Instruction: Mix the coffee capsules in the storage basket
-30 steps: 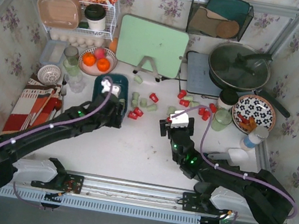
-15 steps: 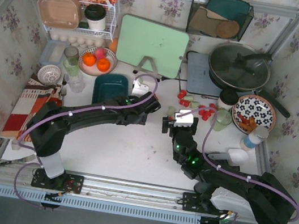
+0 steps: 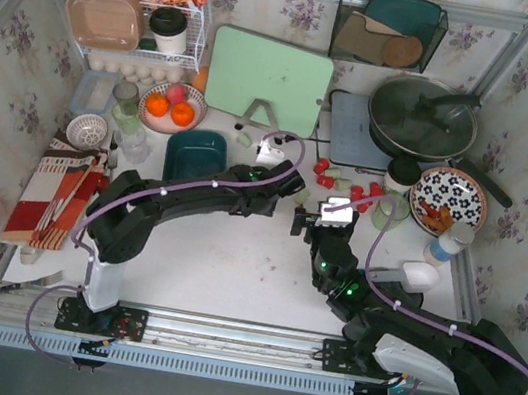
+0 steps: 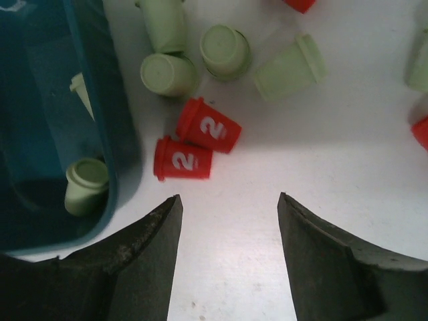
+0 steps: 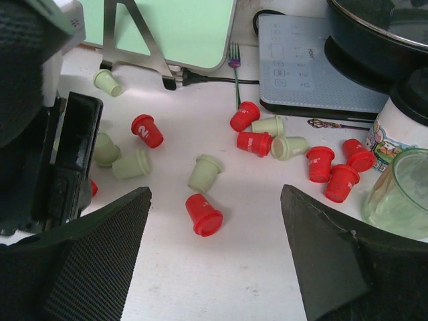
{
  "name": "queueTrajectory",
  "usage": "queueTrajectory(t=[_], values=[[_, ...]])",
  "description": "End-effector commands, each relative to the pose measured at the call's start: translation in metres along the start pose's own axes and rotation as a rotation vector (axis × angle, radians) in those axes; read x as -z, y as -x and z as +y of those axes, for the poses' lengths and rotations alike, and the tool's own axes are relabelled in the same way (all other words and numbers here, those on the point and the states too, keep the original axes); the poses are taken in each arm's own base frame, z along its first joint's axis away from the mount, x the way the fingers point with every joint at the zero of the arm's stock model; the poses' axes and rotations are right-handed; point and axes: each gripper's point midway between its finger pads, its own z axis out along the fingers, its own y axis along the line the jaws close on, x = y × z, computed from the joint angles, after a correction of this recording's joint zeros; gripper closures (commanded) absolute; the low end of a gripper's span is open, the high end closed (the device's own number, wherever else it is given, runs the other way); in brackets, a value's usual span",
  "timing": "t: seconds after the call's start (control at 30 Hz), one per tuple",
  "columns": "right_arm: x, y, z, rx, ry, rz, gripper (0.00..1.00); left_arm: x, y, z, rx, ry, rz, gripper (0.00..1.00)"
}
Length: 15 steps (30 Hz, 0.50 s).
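The dark teal storage basket (image 3: 196, 155) sits left of centre; the left wrist view shows its wall (image 4: 107, 100) with pale green capsules (image 4: 85, 184) inside. Red and pale green coffee capsules (image 3: 355, 186) lie scattered on the table to its right. My left gripper (image 3: 295, 187) is open and empty above bare table (image 4: 229, 198), just short of two red capsules marked "2" (image 4: 184, 160) beside the basket. My right gripper (image 3: 325, 220) is open and empty (image 5: 214, 190), with a red capsule (image 5: 202, 215) and a green one (image 5: 204, 172) lying on the table between its fingers.
A green cutting board on a stand (image 3: 268, 80) and an induction hob (image 5: 314, 63) with a pan (image 3: 422, 115) stand behind the capsules. A glass cup (image 5: 400, 194), patterned plate (image 3: 449, 200), fruit bowl (image 3: 172, 106) and wire rack (image 3: 135, 29) ring the area. The left arm's body (image 5: 63, 157) is close on the right gripper's left.
My left arm has swung from over the basket to the right, out over the loose capsules. My right gripper has shifted slightly right and nearer. Both stay open.
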Motion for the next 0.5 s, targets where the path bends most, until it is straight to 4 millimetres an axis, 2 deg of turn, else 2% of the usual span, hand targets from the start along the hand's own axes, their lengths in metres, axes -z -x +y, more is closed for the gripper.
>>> queueTrajectory(t=[0.0, 0.17, 0.47], values=[[0.0, 0.004, -0.002, -0.019, -0.011, -0.014, 0.14, -0.02, 0.005, 0.012, -0.062, 0.001, 0.041, 0.38], [0.0, 0.004, 0.0, -0.019, -0.005, -0.012, 0.14, -0.039, 0.001, 0.024, -0.075, -0.002, 0.097, 0.36], [-0.003, -0.002, 0.002, -0.002, -0.003, 0.003, 0.14, -0.06, -0.02, 0.022, -0.093, 0.003, 0.182, 0.35]])
